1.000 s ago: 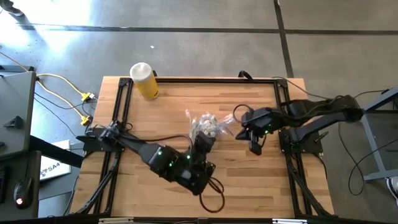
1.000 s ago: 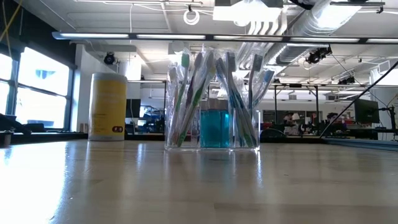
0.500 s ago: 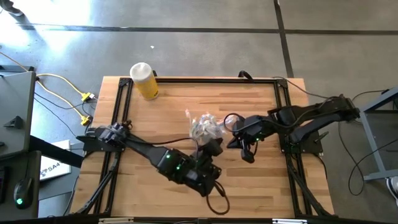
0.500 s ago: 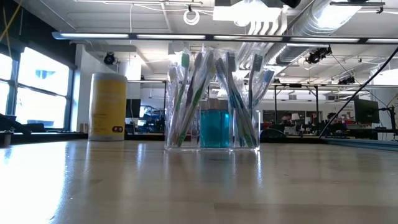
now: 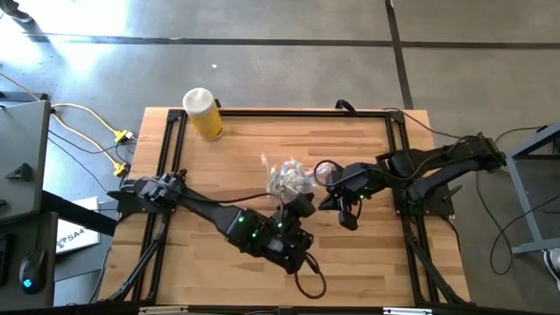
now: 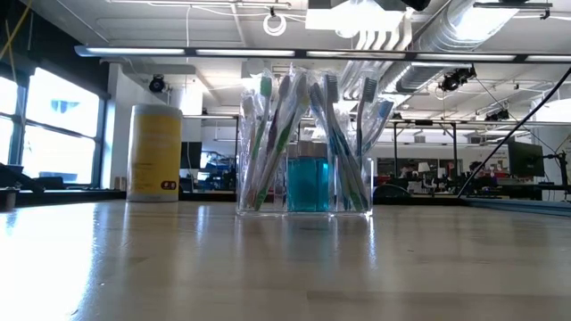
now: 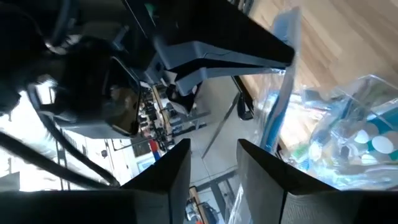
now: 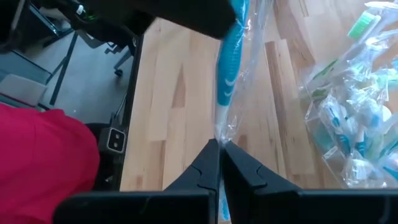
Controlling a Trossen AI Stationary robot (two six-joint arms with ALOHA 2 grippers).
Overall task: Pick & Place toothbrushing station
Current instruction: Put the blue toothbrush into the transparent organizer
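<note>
so the right gripper (image 8: 219,149) is pinched tight on a wrapped blue toothbrush (image 8: 231,56) beside the clear container (image 5: 289,178) mid-table; left gripper (image 7: 211,168) stands apart nearby; that slick wrapper could slip free, or the arms could bump.

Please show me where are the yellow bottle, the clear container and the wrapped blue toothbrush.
yellow bottle (image 6: 154,152): low view, middle of its body.
clear container (image 6: 308,183): low view, front wall, teal part behind.
wrapped blue toothbrush (image 8: 227,65): right wrist view, on its handle.
</note>
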